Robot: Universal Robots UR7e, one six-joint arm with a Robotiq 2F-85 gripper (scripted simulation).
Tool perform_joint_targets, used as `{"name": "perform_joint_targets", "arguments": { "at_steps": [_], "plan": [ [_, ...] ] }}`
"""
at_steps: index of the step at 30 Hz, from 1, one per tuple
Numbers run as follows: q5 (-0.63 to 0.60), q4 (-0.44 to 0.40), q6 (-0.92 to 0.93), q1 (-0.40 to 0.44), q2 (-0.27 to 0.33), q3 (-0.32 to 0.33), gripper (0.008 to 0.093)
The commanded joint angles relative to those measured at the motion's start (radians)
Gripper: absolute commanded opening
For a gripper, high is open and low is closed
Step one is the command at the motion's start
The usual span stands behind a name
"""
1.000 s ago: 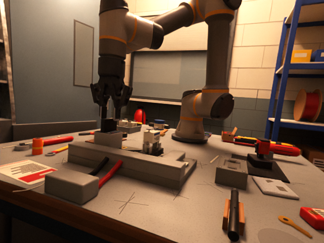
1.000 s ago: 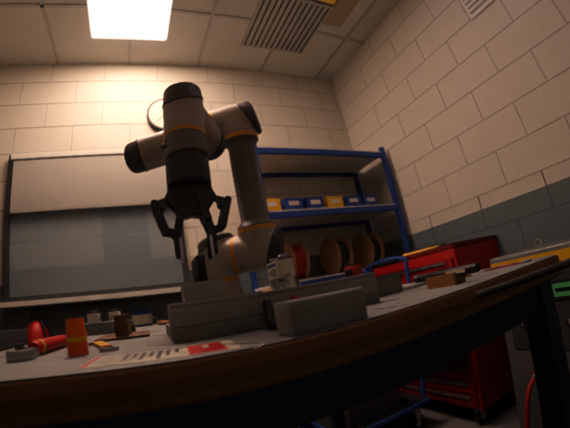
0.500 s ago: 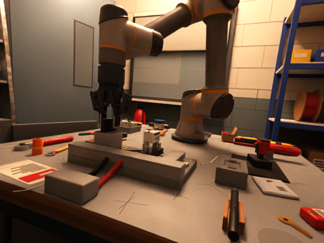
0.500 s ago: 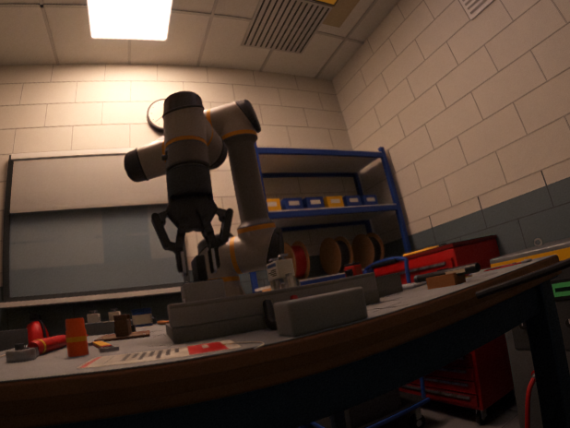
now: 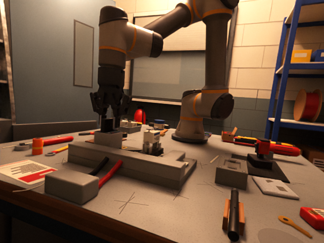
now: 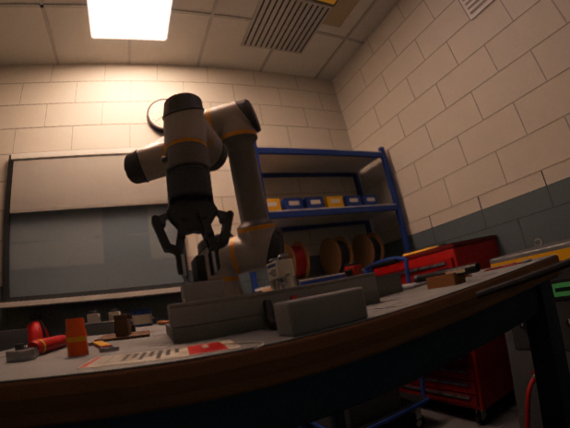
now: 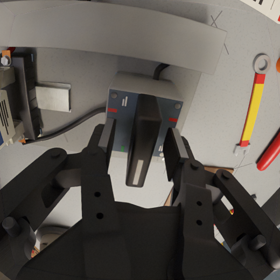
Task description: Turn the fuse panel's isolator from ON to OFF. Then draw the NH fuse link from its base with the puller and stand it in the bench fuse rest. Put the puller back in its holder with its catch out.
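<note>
On the left of the bench the grey fuse panel [image 5: 125, 162] carries the isolator box [image 5: 108, 138] with its black handle [image 7: 142, 137] standing up from a blue face marked with red and green ticks. The white NH fuse link [image 5: 151, 140] sits upright in its base to the right of the isolator. The fuse rest [image 5: 231, 172] is a grey block further right, and the red puller [image 5: 263, 149] stands in its black holder [image 5: 261, 163] beside it. My gripper [image 7: 141, 142] hangs straight over the isolator, its fingers on either side of the handle and clear of it; it is open and holds nothing.
Behind the bench are a grey wall panel and blue shelving [image 5: 295, 68] with a red cable reel. Screwdrivers [image 5: 272, 147], a red-and-yellow spanner [image 7: 251, 107], an orange cylinder [image 5: 37, 146], a black tube on wooden blocks [image 5: 233, 213] and a printed card [image 5: 24, 171] lie around the panel.
</note>
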Motion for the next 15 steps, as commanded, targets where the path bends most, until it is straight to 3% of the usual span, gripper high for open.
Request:
{"name": "perform_joint_targets", "arguments": {
  "at_steps": [1, 5, 15],
  "plan": [
    [0.0, 0.0, 0.0, 0.0, -0.001, 0.0, 0.048],
    [0.0, -0.001, 0.0, 0.0, 0.0, 0.0, 0.048],
    [0.0, -0.001, 0.0, 0.0, 0.0, 0.0, 0.0285]
  ]
}}
